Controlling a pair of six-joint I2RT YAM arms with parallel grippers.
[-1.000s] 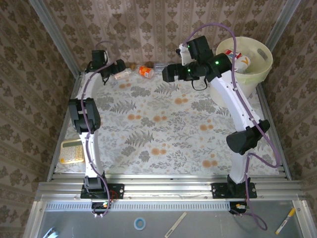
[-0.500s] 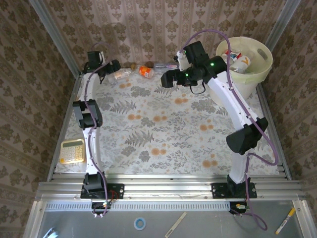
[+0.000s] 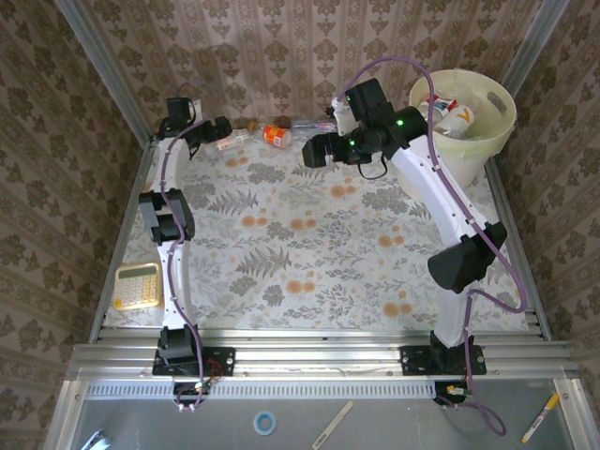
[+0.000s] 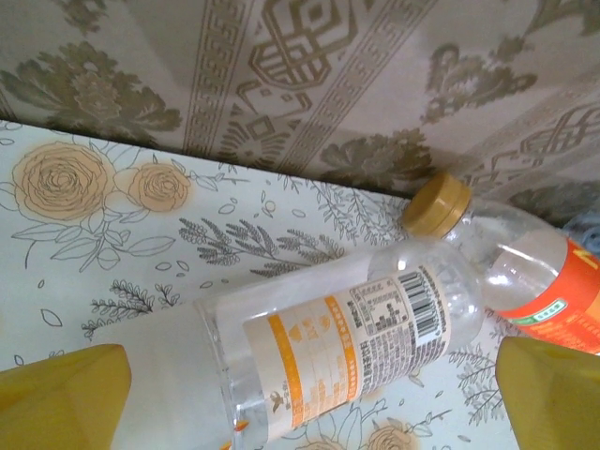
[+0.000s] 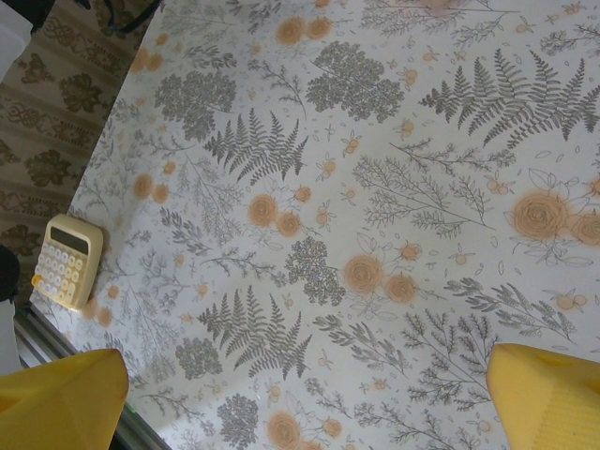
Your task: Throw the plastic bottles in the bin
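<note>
At the far left corner of the flower-patterned desk, the left pincer hovers with its jaws spread wide, its yellow fingers standing on either side of a clear bottle without touching it. That bottle lies on its side close to the back wall, wearing an orange and white label with a barcode. Just beside it lies an orange bottle, and a tan cap shows between the two in the left wrist view. A little further right along the wall rests another clear bottle. The right pincer hangs above the desk near that one, jaws wide apart and holding nothing. The bin stands at the far right corner with several bottles already inside. A yellow calculator sits near the left edge, well apart from everything.
</note>
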